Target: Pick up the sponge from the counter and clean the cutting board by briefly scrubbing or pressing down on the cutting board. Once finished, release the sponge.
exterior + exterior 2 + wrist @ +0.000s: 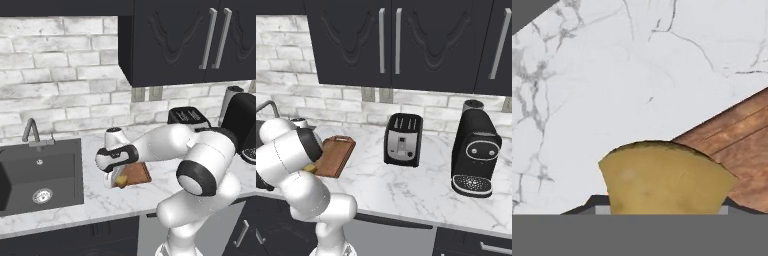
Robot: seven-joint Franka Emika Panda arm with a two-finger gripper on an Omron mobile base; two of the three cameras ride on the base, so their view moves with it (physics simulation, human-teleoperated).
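Hand view: sponge (664, 177) between jaws, beside cutting board (737, 145).

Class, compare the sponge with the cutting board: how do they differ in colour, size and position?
The sponge is mustard yellow; the cutting board is reddish-brown wood. The sponge is a small block; the cutting board is a much larger flat slab. The sponge sits between the jaws of the gripper, by the board's edge; the cutting board lies flat on the counter.

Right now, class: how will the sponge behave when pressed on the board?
The sponge looks bulged between the jaws, so probably soft and squashy. Small, so likely light. The board lies flat on the counter, so it should stay steady.
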